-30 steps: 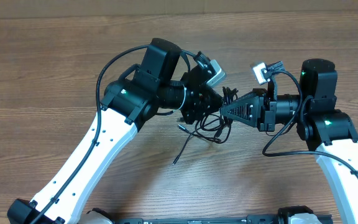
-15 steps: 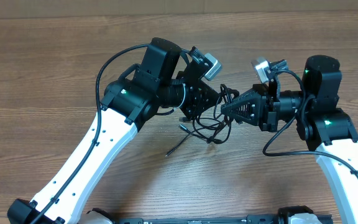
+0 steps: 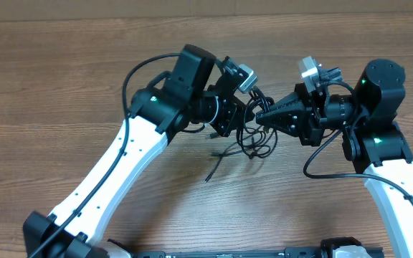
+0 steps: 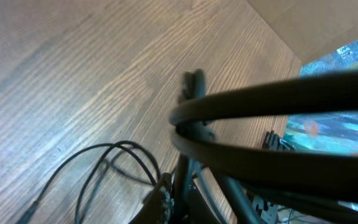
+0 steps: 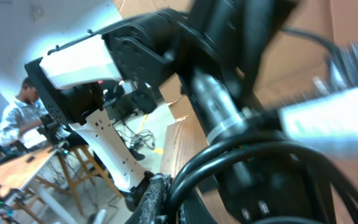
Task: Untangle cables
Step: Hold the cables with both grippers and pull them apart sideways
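Both left fingers [image 3: 239, 113], right fingers [image 3: 272, 115] pinch thin black looped cables [image 3: 255, 140]; woodgrain table [image 3: 56, 79].

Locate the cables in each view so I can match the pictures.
Overhead: cables at centre, one strand trailing to lower left.
Left wrist: thin loops at lower left; the blurred black arcs across the middle are likely cable too.
Right wrist: blurred black loops at bottom right.
Landmark: table, seen overhead and from left wrist; left arm, seen overhead and from right wrist.
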Controlling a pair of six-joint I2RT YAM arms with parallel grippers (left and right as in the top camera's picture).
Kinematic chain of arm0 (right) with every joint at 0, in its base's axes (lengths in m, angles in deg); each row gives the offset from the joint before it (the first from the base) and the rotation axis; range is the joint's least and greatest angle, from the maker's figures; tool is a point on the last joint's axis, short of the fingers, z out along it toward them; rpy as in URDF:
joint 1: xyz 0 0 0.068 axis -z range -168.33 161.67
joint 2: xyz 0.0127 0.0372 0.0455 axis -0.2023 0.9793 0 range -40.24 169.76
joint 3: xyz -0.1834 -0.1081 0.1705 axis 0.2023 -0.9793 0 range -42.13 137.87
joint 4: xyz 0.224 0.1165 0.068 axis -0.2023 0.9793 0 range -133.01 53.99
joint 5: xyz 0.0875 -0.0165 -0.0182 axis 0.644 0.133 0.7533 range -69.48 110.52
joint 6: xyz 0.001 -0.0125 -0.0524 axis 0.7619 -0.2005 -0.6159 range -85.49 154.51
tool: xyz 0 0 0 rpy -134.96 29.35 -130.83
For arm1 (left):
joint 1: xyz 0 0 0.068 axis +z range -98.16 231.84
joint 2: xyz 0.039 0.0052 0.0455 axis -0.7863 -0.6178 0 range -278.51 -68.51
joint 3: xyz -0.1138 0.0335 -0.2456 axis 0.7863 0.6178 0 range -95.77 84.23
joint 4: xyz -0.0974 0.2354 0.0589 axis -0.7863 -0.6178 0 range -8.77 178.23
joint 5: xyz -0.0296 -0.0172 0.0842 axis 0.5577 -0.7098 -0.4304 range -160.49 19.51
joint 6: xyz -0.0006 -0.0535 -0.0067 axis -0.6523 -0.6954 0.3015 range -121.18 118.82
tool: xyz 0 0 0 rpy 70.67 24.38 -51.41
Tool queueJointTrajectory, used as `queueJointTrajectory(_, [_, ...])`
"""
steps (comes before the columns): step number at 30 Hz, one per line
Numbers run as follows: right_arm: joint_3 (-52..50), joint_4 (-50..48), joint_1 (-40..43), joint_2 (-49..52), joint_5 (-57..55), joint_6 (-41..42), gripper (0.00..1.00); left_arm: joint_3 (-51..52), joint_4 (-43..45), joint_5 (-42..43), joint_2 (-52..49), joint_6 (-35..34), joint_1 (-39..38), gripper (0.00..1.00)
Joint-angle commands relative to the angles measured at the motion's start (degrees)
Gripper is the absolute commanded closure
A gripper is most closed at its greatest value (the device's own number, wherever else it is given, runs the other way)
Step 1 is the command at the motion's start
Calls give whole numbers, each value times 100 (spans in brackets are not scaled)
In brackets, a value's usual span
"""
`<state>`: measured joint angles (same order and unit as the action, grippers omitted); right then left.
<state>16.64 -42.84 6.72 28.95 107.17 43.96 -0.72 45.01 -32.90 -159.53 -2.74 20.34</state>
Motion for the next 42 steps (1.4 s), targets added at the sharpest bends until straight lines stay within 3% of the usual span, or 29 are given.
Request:
queueJointTrajectory(1, [52, -337, -28, -44, 216, -55, 96, -61, -20, 24, -289, -127, -2, 96])
queueJointTrajectory(11, [52, -614, -28, -44, 221, -61, 96, -61, 46, 94, -348, -129, 66, 96])
queueJointTrajectory(17, [52, -920, -28, -44, 328, -81, 96, -61, 94, 195, -345, -498, 479, 96])
queueJointTrajectory(29, [52, -1460, -31, -44, 326, -103, 96, -61, 304, 1639, -348, -573, 1294, 96])
queueJointTrajectory(37, [52, -2347, -31, -44, 326, -98, 96, -61, 234, 1429, -348, -586, 1274, 96])
queueJointTrajectory(42, [52, -2599, -31, -44, 326, -103, 96, -61, 240, 1180, -348, -1047, 1285, 96])
